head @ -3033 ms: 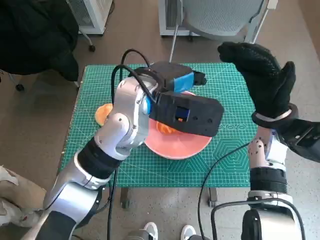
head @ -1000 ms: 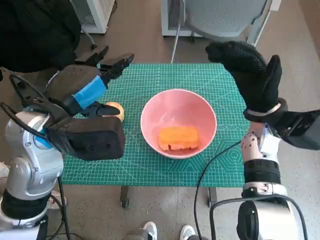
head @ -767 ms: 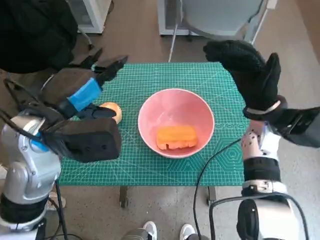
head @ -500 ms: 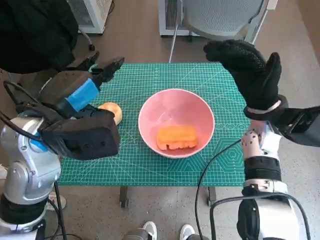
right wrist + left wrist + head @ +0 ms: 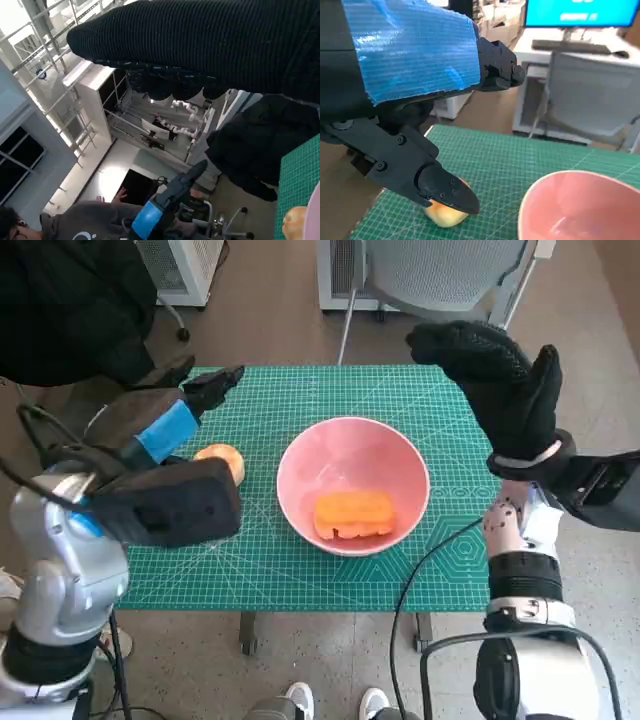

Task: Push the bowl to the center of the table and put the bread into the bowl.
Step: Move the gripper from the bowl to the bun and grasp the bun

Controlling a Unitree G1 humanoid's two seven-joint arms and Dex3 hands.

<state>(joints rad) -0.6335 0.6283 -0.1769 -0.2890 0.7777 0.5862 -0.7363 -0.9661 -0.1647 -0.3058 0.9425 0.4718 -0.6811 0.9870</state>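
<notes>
One bread (image 5: 354, 514) is seen lying inside the pink bowl (image 5: 400, 456) at desk (image 5: 300, 581) center. Left robot hand (image 5: 170, 420) is raised at 9 o'clock, fingers spread, empty. Right robot hand (image 5: 500, 380) is lifted at 2 o'clock, spread, empty.

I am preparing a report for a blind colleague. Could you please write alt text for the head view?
A pink bowl sits near the middle of a green cutting mat with an orange piece of bread inside it. The left hand hovers empty at the mat's left side above a small round bun, and the gloved right hand is raised at the right.
</notes>
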